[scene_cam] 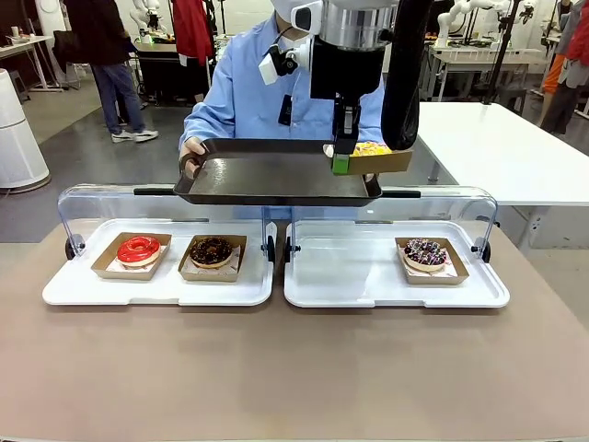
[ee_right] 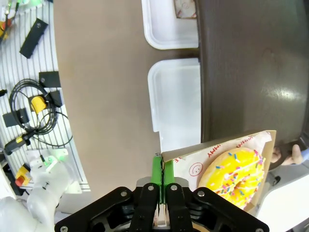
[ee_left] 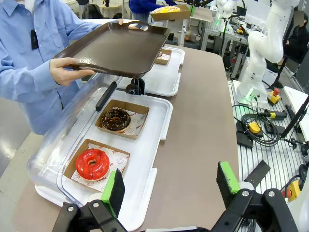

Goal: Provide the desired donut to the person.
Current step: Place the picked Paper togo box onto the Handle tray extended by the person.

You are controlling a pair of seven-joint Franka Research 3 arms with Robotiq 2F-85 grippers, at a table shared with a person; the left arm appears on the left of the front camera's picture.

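Pinching the rim of the cardboard boat [ee_right: 192,163] with the yellow sprinkled donut [ee_right: 235,175], the right gripper [ee_right: 163,174] should set it level on the person's [scene_cam: 235,92] dark serving tray [scene_cam: 267,177], seemingly just beneath it, minding the hand [scene_cam: 191,149] at its edge and the clear lids [scene_cam: 110,198] below; the left gripper [ee_left: 171,182] hangs spread.

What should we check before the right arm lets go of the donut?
1. Right gripper shut on the cardboard box edge: ok.
2. Yellow donut seated in the box: ok.
3. Box fully over the serving tray: not ok, it looks to straddle the tray's edge.
4. Box resting on the tray: cannot tell.
5. Person's hand gripping the tray: ok.
6. Left gripper open, away from the handover: ok.
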